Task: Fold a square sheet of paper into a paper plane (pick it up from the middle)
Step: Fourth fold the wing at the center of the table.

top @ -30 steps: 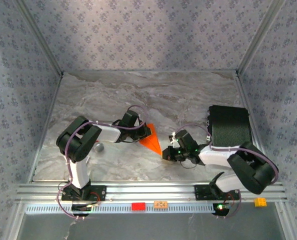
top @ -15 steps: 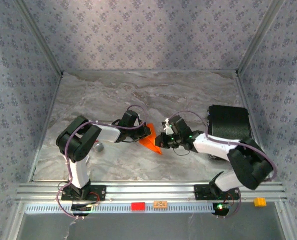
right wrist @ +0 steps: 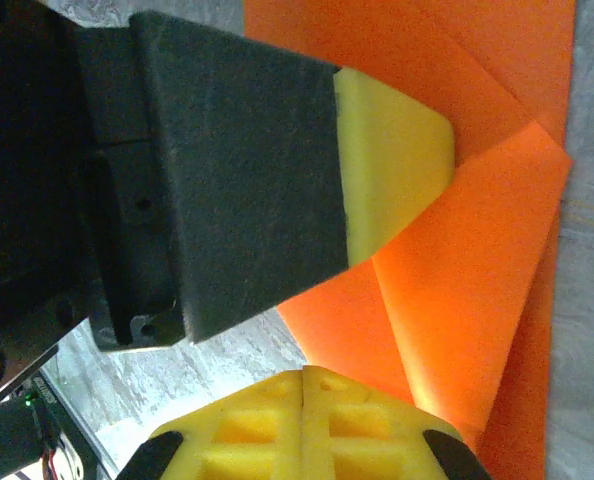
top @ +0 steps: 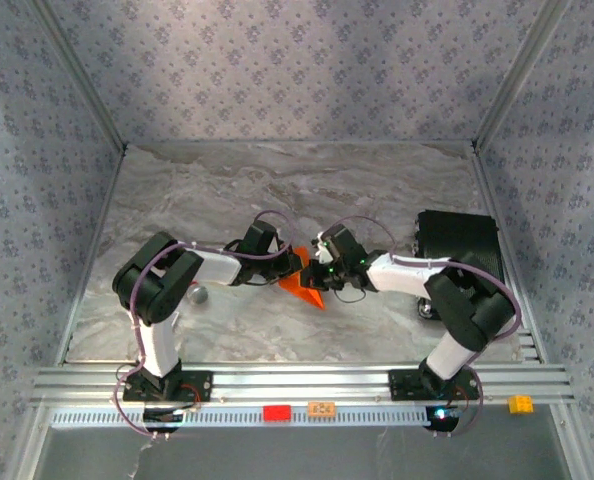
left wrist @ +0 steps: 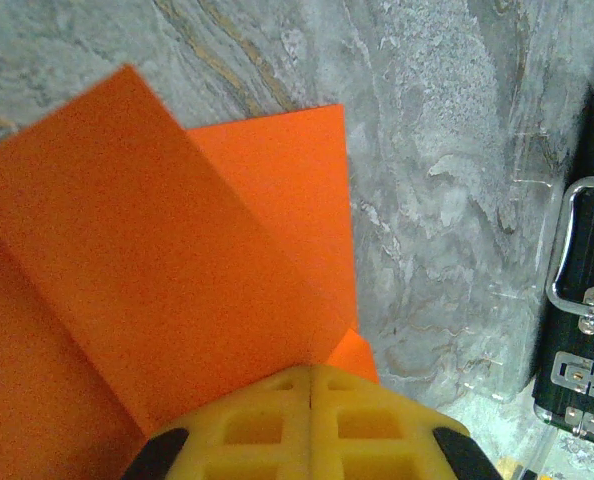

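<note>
**Jaws.** Your left gripper (top: 295,266) has its jaws pressed together. In its wrist view the 2 yellow fingertips (left wrist: 267,425) meet along 1 seam, set over the folded orange paper (left wrist: 177,250), with a small raised corner of paper just beside them. The right wrist view shows 1 left finger, black with a yellow tip (right wrist: 392,150), lying across the paper and touching a fold. You cannot tell from these views whether a layer is caught between the pads.

Your right gripper (top: 319,272) is likewise pressed together. Its yellow fingertips (right wrist: 357,430) meet at 1 seam directly over the paper, just beside the left finger. Whether it pinches a layer cannot be told.

**Arm pose.** Both arms reach inward over the marbled table (top: 227,180). The left forearm runs rightward from a raised elbow, and the right forearm runs leftward. The 2 grippers meet tip to tip near the table's middle.

**Task item.** The paper lies at the table's middle under both grippers, with its point showing toward the near edge in the top view. It has several flaps and creases.

**Other items.** A black case (top: 457,250) with metal latches and a handle sits at the right. Any print on the small orange tag (top: 322,408) on the front rail is too small to read.
</note>
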Available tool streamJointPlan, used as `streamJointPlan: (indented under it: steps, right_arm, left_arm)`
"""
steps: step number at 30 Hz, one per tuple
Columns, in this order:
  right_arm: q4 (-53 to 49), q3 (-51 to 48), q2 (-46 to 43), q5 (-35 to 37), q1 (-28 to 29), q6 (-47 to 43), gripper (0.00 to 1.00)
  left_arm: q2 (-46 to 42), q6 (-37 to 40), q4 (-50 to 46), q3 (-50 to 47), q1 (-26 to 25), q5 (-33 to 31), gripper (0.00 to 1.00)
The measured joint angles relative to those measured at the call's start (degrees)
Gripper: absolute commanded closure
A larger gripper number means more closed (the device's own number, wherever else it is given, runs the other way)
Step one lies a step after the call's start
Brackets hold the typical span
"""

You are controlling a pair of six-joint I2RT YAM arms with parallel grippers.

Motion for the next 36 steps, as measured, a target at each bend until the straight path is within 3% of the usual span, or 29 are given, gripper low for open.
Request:
streamJointPlan:
  steps: [22, 32, 36]
  right_arm:
    - [6.01, -6.91, 0.76, 0.57, -1.2, 0.9, 0.95]
    - [11.56, -9.97, 0.39, -0.13, -1.49, 2.56, 0.98]
    - [12.37, -10.32, 0.39, -0.33, -1.57, 2.97, 0.98]
  left_arm:
    - [0.0, 0.04, 0.0, 0.02, 0.09, 0.17, 0.96]
    - [-1.25, 2.16, -2.97, 0.85, 0.35, 0.37, 0.87]
    - [-4.11, 3.52, -5.66, 1.2, 0.33, 0.17, 0.89]
